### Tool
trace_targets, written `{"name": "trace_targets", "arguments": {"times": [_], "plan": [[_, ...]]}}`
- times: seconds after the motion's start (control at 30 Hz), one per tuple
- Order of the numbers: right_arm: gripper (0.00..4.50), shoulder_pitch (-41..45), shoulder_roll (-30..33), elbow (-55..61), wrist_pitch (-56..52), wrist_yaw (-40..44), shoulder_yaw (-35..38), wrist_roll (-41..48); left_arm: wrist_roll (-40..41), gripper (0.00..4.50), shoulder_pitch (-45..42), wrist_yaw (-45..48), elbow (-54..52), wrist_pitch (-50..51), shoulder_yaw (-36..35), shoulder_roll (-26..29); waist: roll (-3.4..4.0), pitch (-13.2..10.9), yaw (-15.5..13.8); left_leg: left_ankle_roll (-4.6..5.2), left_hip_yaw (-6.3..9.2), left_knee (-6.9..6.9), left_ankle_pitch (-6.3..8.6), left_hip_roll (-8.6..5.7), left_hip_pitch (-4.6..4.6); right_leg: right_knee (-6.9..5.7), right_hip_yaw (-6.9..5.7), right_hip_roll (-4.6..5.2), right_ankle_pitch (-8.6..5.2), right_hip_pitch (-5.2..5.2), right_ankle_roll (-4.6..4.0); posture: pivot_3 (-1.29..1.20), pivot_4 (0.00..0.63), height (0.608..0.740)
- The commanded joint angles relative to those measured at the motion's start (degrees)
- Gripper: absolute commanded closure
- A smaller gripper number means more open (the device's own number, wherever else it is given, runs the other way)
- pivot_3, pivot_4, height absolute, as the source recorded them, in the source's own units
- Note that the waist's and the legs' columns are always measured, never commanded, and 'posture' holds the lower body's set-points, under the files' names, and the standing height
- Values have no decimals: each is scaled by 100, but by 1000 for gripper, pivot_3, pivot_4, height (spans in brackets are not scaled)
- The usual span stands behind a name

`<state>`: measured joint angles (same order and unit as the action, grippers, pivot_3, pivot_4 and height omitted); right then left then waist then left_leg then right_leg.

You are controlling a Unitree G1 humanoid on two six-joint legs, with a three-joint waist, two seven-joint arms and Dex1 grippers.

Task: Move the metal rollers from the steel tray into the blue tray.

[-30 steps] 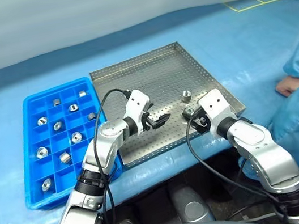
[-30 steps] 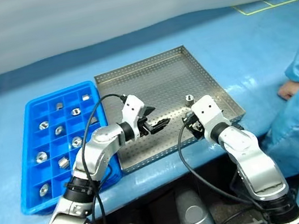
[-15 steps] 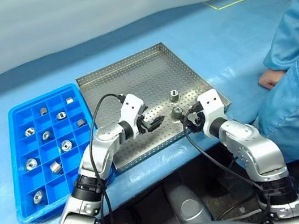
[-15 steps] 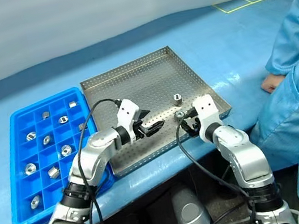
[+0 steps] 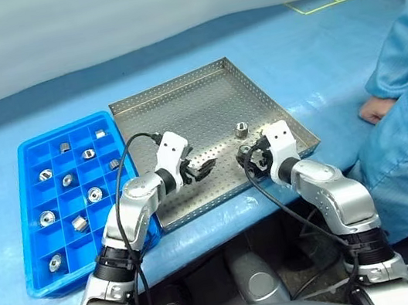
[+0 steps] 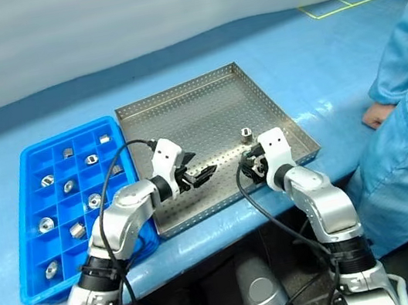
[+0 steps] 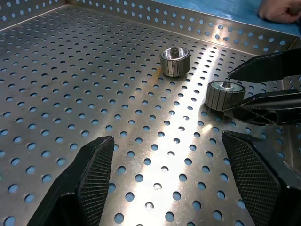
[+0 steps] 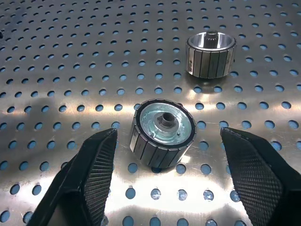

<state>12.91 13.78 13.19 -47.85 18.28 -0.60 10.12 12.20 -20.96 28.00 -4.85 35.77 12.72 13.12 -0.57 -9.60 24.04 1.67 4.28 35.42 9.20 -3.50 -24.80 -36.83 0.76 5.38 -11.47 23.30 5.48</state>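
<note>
My right gripper (image 8: 164, 183) spread astride one roller (image 8: 162, 133) on steel tray (image 5: 180, 105) | my left gripper (image 7: 174, 188) wide, empty

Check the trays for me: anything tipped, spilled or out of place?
Nothing stands out. Two metal rollers stand upright, apart, on the steel tray; the rest sit in separate compartments of the blue tray. The right gripper brackets the nearer roller.

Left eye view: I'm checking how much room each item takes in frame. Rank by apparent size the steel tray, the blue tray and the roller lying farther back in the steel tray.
1. steel tray, the largest.
2. blue tray, narrower, though it lies somewhat nearer the camera.
3. roller farther back, by far the smallest.
</note>
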Motion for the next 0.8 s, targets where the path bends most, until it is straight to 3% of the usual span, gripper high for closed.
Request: {"name": "trace_targets", "arguments": {"times": [0.03,0.13,0.5,0.63,0.8], "plan": [[1888,127,-57,-31,153,-1,-50,50,8,481,26,-42,-307,28,-74,8,0,0,1,-1,-1,0,0,0,6,0,0,3,-3,-2,-6,-377,150,740],[2794,126,-44,9,184,27,-86,44,15,481,75,-51,-351,50,-69,34,0,0,-9,-1,-1,-2,0,0,10,-3,-1,5,-10,-3,-23,-372,150,740],[2832,218,-38,688,212,105,-292,117,158,481,233,-75,-623,215,-360,145,0,0,-20,-1,-3,-4,0,0,8,-6,0,7,-7,11,-24,-358,150,740],[2832,446,-7,1393,158,395,-661,315,444,481,443,19,-1239,671,-765,505,2,-2,-75,0,-3,-14,0,1,8,-10,-1,5,1,26,-10,-338,150,740],[2832,654,7,1581,195,735,-1120,518,688,481,845,-116,-1999,985,-1526,1006,2,-2,-352,1,3,-25,-1,5,8,-2,-7,-1,1,28,-11,-260,150,740]]}}
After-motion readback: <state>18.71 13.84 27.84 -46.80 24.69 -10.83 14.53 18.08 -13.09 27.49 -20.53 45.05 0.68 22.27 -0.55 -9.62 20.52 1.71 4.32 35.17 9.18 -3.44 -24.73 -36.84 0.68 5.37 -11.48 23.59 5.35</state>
